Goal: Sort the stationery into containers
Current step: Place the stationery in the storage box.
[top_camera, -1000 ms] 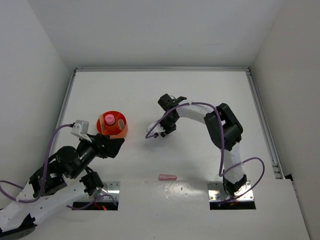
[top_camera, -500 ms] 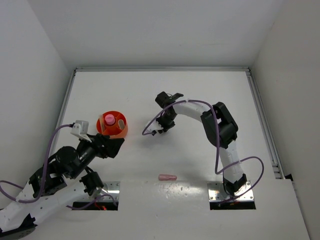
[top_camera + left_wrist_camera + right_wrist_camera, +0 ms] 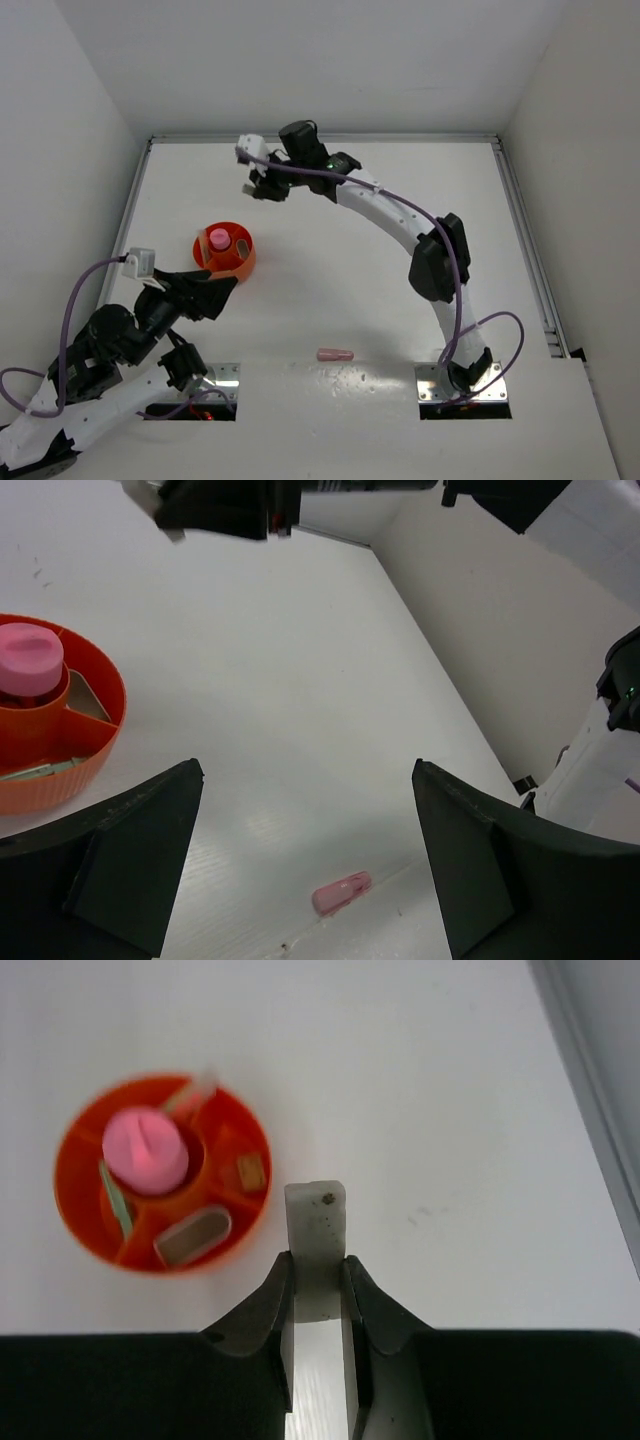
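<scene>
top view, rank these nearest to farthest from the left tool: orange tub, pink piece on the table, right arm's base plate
From the left tool:
1. orange tub, just ahead of its tips, on the left.
2. pink piece, loose on the table near the front, middle.
3. right arm's base plate, at the front right.

The top camera looks down from behind the bases (image 3: 463,386) over the whole table (image 3: 330,290). The left wrist camera sits high, facing across it. The right wrist camera looks down from high, past its held stick (image 3: 317,1240). All share the tub (image 3: 224,251); top and left, the pink piece (image 3: 335,354).
</scene>
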Robot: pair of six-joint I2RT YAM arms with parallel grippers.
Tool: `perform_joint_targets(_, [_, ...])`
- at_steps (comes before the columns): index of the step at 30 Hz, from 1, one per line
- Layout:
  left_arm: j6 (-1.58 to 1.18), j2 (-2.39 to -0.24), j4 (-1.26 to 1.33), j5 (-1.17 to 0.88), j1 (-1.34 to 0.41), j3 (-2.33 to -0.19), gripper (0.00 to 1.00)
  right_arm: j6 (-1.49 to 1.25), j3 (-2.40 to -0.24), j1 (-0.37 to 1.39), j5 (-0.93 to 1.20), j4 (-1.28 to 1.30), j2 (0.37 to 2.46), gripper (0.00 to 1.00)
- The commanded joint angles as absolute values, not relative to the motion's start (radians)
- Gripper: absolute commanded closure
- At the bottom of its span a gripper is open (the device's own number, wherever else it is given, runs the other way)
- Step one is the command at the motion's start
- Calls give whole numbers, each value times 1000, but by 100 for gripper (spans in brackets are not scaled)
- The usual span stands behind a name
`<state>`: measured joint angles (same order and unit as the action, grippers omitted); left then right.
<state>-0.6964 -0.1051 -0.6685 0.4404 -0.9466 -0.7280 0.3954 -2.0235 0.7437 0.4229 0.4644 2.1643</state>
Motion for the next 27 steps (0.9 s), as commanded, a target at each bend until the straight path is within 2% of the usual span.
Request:
perform_joint_targets(1, [-689, -130, -637, 422, -937, -721, 8, -13, -2023, 738, 434, 283, 2186, 100])
perform_joint_targets(9, [-680, -152, -627, 413, -928, -721, 8, -211, -1925, 749, 673, -107, 2249, 100])
perform_joint_targets(13, [-680, -143, -627, 413, -928, -721, 8, -342, -1943, 758, 744, -256, 2331, 100])
perform_joint_targets(27, [-680, -152, -627, 413, -919, -721, 8, -420, -1965, 749, 815, -414, 2448, 100])
